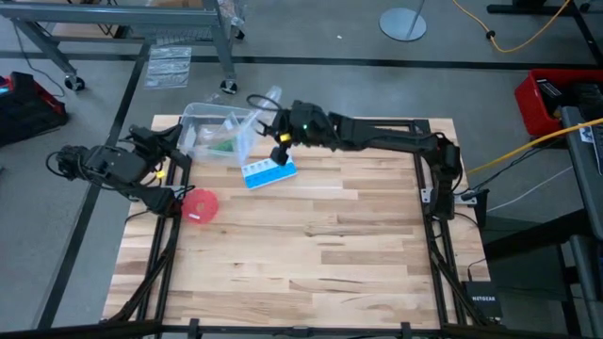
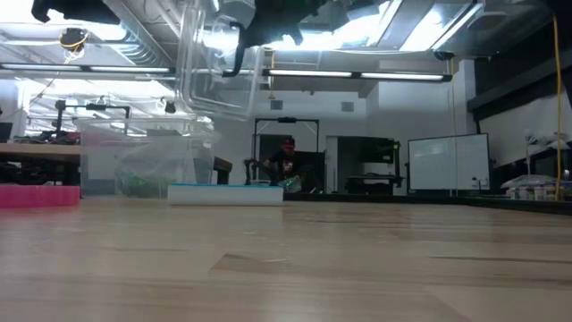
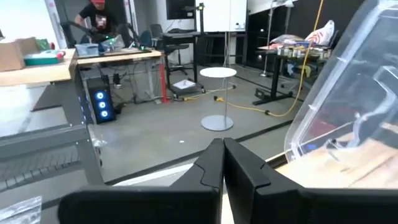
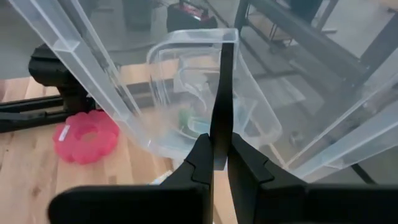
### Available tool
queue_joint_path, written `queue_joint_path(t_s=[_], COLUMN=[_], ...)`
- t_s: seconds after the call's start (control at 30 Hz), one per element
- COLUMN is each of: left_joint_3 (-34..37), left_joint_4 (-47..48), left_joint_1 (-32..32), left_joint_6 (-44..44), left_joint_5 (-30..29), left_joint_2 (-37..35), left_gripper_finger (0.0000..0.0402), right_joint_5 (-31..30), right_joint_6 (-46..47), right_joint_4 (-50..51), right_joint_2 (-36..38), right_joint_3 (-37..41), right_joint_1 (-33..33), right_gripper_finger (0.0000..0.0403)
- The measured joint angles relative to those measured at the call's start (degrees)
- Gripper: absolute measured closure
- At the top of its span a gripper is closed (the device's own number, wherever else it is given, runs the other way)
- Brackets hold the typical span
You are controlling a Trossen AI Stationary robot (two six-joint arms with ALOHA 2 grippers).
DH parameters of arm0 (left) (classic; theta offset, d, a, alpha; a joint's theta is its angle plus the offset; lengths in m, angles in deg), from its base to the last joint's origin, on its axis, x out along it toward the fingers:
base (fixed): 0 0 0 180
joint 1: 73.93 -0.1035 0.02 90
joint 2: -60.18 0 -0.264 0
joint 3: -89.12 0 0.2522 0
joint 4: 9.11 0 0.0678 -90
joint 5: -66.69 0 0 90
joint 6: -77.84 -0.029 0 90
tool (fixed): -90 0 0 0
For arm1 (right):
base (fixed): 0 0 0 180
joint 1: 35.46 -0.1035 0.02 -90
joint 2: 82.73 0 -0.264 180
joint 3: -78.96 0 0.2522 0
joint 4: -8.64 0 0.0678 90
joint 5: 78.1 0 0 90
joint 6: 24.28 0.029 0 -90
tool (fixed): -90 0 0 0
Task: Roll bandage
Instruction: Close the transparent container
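While the high view hides it, right fingers [image 4: 219, 163] clamp the clear bin [image 4: 249, 118] lid; left fingers [image 3: 222, 163] shut, empty

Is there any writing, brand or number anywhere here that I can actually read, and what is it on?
"NETGEAR": seemingly, on the black box beside the table; too small to be sure.
Blue-and-white pill box: any marks too blurred to read.
Red disc and clear bin: no text visible.
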Motion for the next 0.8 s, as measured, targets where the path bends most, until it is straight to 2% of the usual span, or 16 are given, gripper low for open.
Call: queue_joint_path(t_s=[0.23,0.4,0.5,0.6,0.8], left_joint_3=[0.0,0.0,0.0,0.0,0.66], left_joint_4=[8.73,15.7,17.89,18.23,17.14], left_joint_1=[0.0,-1.58,-4.23,-6.96,-11.12], left_joint_6=[6.77,14.32,16.73,18.18,18.84], left_joint_5=[-0.88,-6.67,-7.06,-5.01,5.33], left_joint_2=[0.0,0.0,0.0,0.0,2.0], left_gripper_finger=[0.04,0.0399,0.0401,0.04,0.0399], right_joint_5=[6.33,7.03,7.09,7.47,10.3], right_joint_6=[0.25,0.25,0.25,0.25,0.42], right_joint_4=[2.7,2.48,2.66,2.14,1.88], right_joint_2=[-0.09,-0.11,-0.11,-0.58,-2.04], right_joint_3=[-1.33,-1.32,-1.31,-1.31,-1.33], right_joint_1=[3.24,3.46,3.46,3.46,3.77], right_gripper_finger=[0.0375,0.0375,0.0375,0.0375,0.0375])
